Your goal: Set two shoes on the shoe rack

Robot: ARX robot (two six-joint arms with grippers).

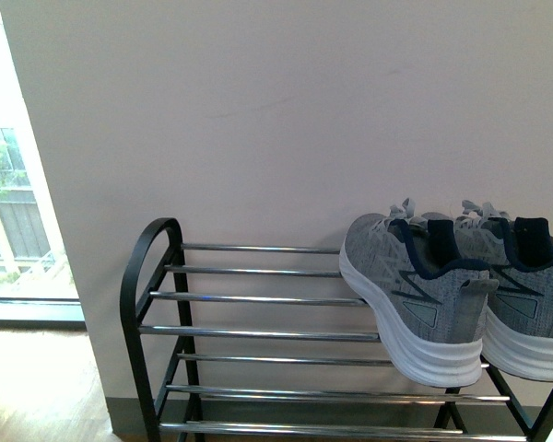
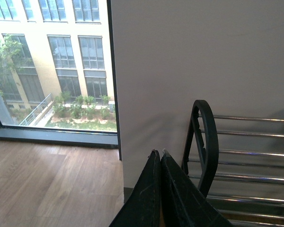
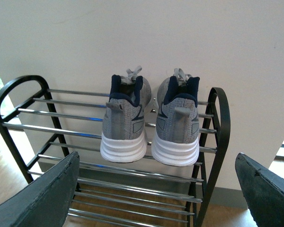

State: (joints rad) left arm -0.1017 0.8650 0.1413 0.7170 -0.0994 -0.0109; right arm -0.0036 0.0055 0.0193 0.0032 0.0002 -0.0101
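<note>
1. Left fingers (image 2: pixel 146 198) clenched together, empty; right fingers (image 3: pixel 47 194) spread wide, empty.
2. Two shoes (image 1: pixel 415 295) sit side by side on the top shelf of the shoe rack (image 1: pixel 258 330), lower right of the front frame.

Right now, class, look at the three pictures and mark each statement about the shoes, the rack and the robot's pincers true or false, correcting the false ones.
1. Both shoes sit on the top shelf of the rack. True.
2. The shoes stand at the rack's left end. False: in the front view they stand at its right end.
3. The left pincer is shut. True.
4. The right pincer grips a shoe. False: it is open and empty, clear of both shoes.
5. The shoes' heels point at the wall. False: the toes point at the wall and the heels face the robot.
</note>
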